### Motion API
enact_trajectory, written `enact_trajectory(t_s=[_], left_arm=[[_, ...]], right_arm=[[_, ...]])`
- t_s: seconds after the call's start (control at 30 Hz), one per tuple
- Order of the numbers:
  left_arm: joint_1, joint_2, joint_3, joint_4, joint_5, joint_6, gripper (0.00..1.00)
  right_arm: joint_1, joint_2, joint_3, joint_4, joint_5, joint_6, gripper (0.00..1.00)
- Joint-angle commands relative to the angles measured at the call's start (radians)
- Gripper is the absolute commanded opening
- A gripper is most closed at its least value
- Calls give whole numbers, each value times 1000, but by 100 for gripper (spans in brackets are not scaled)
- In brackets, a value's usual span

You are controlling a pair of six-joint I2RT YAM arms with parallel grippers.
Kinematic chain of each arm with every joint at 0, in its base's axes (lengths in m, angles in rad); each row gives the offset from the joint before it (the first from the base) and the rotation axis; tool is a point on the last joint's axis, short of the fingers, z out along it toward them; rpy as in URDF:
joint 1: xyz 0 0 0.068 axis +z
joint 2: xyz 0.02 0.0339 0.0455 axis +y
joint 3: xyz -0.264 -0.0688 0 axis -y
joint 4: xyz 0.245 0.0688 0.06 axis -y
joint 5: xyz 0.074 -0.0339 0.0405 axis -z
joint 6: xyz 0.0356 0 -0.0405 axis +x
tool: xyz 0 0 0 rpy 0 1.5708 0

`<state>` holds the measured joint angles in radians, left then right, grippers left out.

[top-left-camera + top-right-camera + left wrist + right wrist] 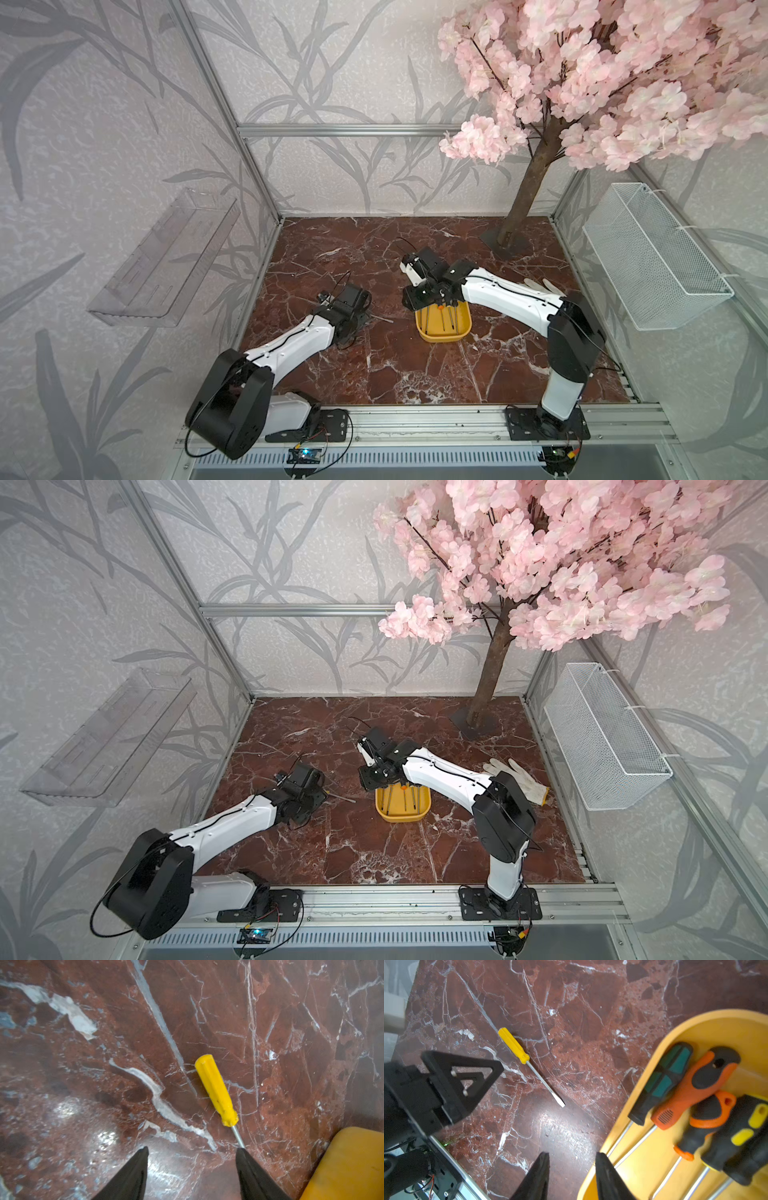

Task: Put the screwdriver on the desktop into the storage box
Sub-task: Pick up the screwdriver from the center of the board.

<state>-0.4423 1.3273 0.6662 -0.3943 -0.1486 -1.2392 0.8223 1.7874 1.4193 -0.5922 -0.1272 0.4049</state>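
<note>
A small screwdriver (216,1089) with a yellow handle and a bare steel shaft lies flat on the reddish-brown marble desktop (374,374); the right wrist view also shows this screwdriver (513,1046), and in both top views only its shaft (384,319) (345,798) pokes out beside the left wrist. My left gripper (191,1149) hovers low over it, open, with one fingertip (239,1150) over the shaft and nothing between the fingers. The yellow storage box (442,334) (643,1076) holds several larger screwdrivers (695,1086). My right gripper (572,1155) is open and empty above the box's rim.
A white work glove (519,779) lies behind the right arm. The blossom tree's trunk (528,195) stands on a dark base at the back right. A white wire basket (656,257) hangs on the right wall, a clear shelf (162,266) on the left.
</note>
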Motion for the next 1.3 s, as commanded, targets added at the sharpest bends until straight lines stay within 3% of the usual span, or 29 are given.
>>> enact_trajectory(t_s=[0.0,0.2,0.43,0.87,1.13,1.27], left_arm=[[10,53,54,-19,19,-29,69],[16,148,104,-5,69,-63,69],[23,239,219,-154,11,-89,65],[54,371,280,-187,70,-108,60],[61,426,286,-181,118,-119,51],[73,468,282,-152,169,-98,38]], right_arm=[[3,-69,-48,32,45,28,41],[0,-110,-87,39,54,41,40],[-5,-144,-123,63,57,59,40],[-39,-233,-217,104,80,98,40],[-50,-252,-241,111,96,115,40],[-60,-274,-253,118,112,120,40]])
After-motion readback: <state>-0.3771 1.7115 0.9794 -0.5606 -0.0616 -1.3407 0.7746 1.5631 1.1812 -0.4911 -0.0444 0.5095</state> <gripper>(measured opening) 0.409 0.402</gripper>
